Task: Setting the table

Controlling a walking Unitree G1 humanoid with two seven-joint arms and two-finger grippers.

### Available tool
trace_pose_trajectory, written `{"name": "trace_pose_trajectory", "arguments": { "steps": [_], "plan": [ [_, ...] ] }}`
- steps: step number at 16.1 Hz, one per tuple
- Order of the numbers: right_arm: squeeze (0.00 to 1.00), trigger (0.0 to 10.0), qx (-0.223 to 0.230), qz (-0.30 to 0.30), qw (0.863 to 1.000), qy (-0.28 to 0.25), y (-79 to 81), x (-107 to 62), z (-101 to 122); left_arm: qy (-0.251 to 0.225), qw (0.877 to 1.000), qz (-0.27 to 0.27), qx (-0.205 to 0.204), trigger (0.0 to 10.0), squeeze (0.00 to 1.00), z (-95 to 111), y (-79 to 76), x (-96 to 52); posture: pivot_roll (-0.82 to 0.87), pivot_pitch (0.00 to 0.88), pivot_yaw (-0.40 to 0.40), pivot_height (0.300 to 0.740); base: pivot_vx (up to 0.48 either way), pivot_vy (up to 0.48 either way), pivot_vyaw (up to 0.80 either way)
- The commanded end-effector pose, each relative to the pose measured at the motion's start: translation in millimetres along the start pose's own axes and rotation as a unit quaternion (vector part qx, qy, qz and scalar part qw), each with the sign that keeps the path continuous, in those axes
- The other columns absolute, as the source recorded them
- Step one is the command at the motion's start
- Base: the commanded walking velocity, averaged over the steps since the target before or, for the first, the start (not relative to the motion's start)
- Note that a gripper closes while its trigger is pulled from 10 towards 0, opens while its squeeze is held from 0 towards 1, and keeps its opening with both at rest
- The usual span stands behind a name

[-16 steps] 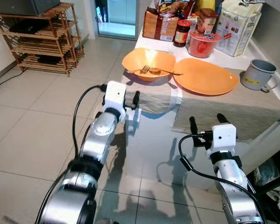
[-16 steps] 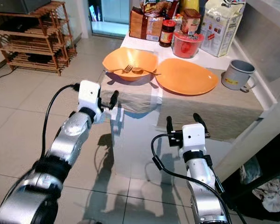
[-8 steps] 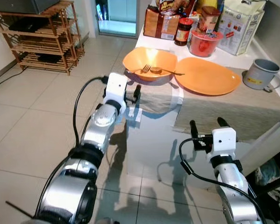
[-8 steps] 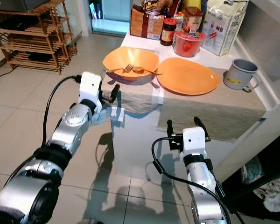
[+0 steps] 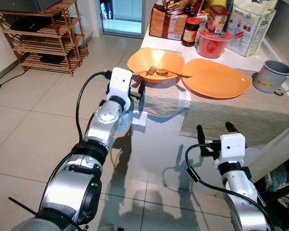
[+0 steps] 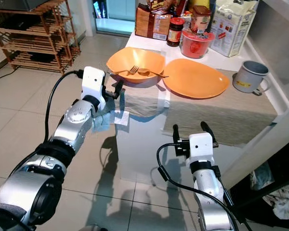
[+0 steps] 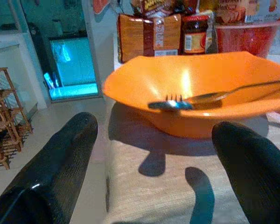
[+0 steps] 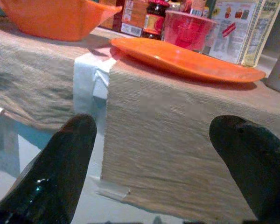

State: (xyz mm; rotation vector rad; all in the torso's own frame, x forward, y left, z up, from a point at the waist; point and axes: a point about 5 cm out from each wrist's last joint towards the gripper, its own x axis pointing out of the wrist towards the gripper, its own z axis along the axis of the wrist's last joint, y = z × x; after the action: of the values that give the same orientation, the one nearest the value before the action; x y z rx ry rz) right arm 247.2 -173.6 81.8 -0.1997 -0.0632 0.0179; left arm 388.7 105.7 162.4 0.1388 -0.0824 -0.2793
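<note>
An orange bowl (image 5: 145, 59) stands near the table's left corner, with a fork (image 5: 151, 70) and a spoon (image 5: 172, 73) resting across it. An orange plate (image 5: 214, 78) lies to its right, and a grey mug (image 5: 269, 77) stands further right. Both dishes sit on beige placemats (image 5: 241, 115) that hang over the front edge. My left gripper (image 5: 137, 91) is open at the table's left edge, just short of the bowl (image 7: 200, 79) and level with it. My right gripper (image 5: 215, 130) is open, below the front edge, facing the placemat (image 8: 177, 116) under the plate (image 8: 186, 58).
Food packets (image 5: 166, 21), a jar (image 5: 190, 32), a red tub (image 5: 211, 43) and a white bag (image 5: 248, 26) crowd the back of the table. A wooden shelf rack (image 5: 43, 38) stands on the tiled floor at far left. A wall runs along the table's right side.
My left gripper has moved forward and up, closer to the orange bowl at the table's edge. The right gripper has barely moved. The view has shifted slightly.
</note>
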Motion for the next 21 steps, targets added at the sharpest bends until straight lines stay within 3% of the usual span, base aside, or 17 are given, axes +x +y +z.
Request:
{"name": "trace_pose_trajectory", "arguments": {
  "steps": [1,6,8,11,21],
  "plan": [
    [0.00,10.0,-0.001,0.000,1.000,-0.003,-0.4,0.5,3,-0.007,1.000,0.006,-0.003,10.0,0.00,6,2.4,3.0,-0.03,0.000,-0.006,0.740,0.000,0.000,0.00],
    [0.00,10.0,-0.003,-0.001,1.000,0.001,-0.7,-2.5,3,-0.019,1.000,0.008,-0.006,10.0,0.00,13,1.6,7.4,-0.04,0.002,-0.007,0.740,0.000,0.000,0.00],
    [0.00,10.0,-0.003,0.000,1.000,0.002,-0.5,-3.1,2,-0.016,0.999,0.010,-0.031,10.0,0.00,14,-0.9,9.5,-0.03,0.006,-0.007,0.740,0.000,0.000,0.00],
    [0.00,10.0,-0.002,0.002,1.000,0.004,0.7,-3.5,3,-0.017,0.999,0.003,-0.033,10.0,0.00,16,-9.8,12.1,-0.04,0.013,-0.004,0.740,0.000,0.000,0.00],
    [0.00,10.0,-0.003,0.002,1.000,0.008,0.6,-4.9,3,-0.020,0.999,-0.004,-0.039,10.0,0.00,16,-13.8,13.0,-0.04,0.022,-0.006,0.740,0.000,0.000,0.00]
  ]
}}
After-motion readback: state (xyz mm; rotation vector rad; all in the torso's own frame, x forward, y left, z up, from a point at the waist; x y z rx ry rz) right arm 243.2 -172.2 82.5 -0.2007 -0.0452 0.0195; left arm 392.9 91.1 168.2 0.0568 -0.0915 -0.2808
